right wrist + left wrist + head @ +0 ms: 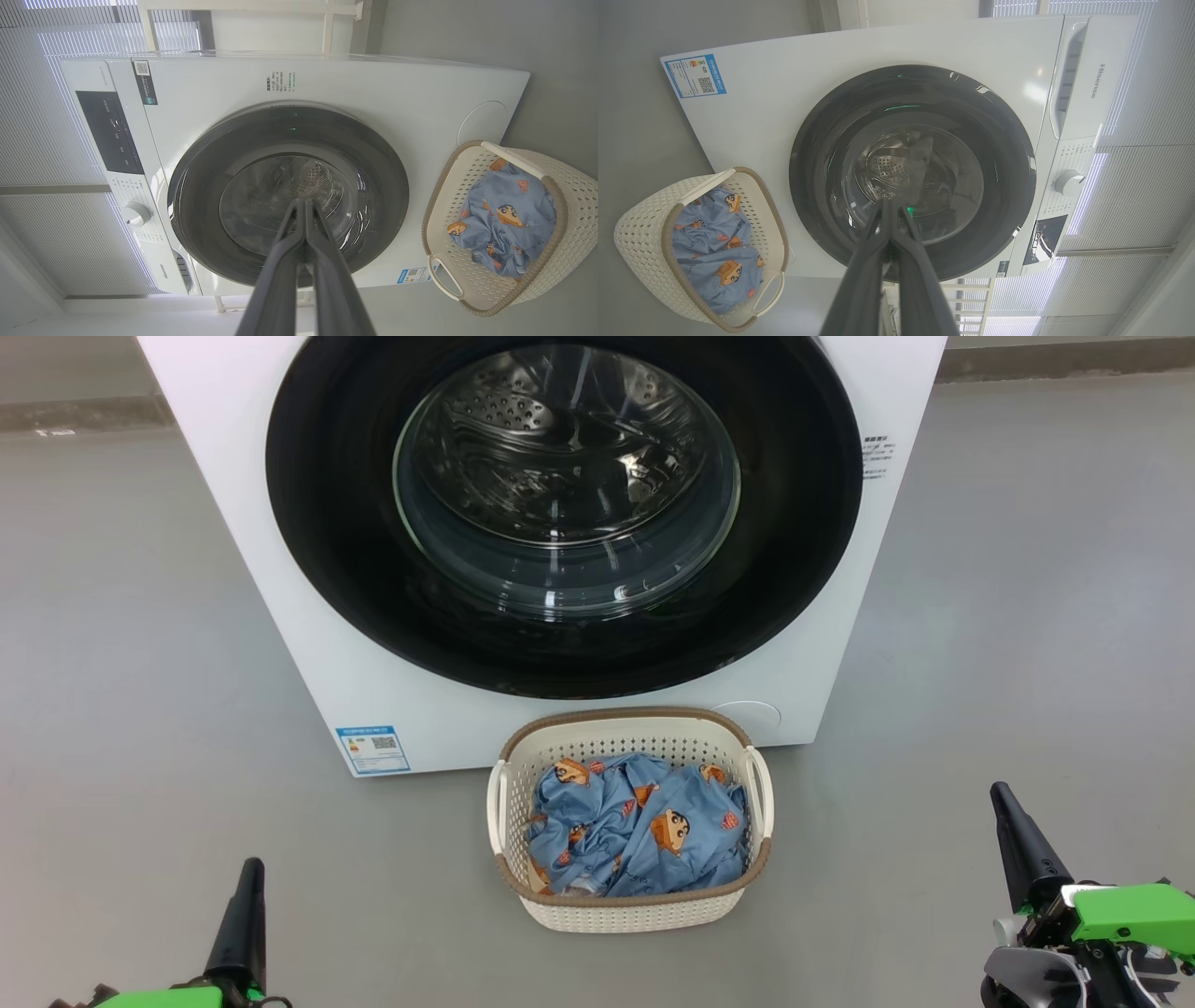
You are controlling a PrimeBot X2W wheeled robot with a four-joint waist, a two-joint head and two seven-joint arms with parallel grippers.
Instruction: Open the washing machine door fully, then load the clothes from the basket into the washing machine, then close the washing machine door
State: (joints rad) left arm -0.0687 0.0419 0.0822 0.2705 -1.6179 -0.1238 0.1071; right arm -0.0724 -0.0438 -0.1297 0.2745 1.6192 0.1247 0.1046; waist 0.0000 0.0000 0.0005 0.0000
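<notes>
The washing machine door (355, 569) is seen shut flat against the one washing machine (299, 644), its glass facing outward. One basket (625, 719) is set on the floor just before the machine's front, opening upward, its two handles in a line parallel to that front. The clothes (644, 840) are crumpled inside it; their number cannot be told. The left fingers (243, 924) and right fingers (1022, 849) are clenched on nothing and pointed at the machine, well apart from the basket, which lies between them and nearer the machine.
</notes>
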